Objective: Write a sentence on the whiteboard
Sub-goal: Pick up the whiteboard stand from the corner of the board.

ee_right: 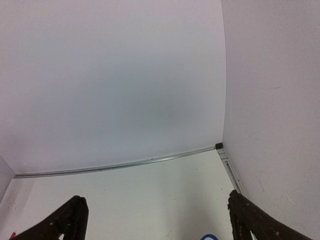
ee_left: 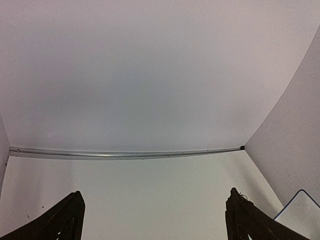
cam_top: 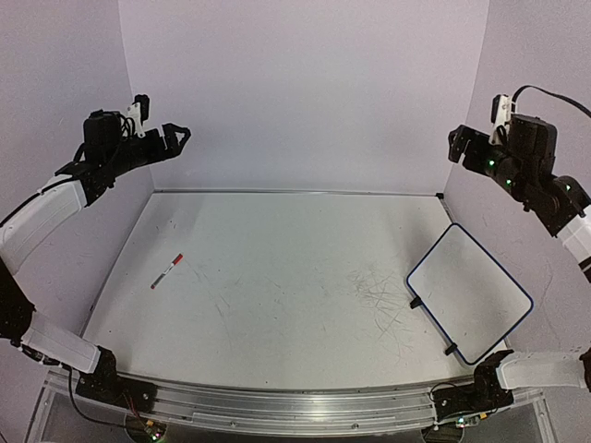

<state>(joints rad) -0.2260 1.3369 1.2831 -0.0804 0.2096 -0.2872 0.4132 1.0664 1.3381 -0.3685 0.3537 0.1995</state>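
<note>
both left gripper point(cam_top: 177, 137) and right gripper point(cam_top: 459, 146) gape empty; marker point(cam_top: 167, 270) left of the whiteboard point(cam_top: 471, 293) looks light, slick: pinch mid-barrel.

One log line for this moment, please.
left gripper: open, empty, raised | right gripper: open, empty, raised | marker: lying on table, left | whiteboard: on table, right, blank

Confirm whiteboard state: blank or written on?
Blank. Top view shows the whiteboard face plain white inside its blue rim, no lettering; the marker lies apart on the table.
</note>
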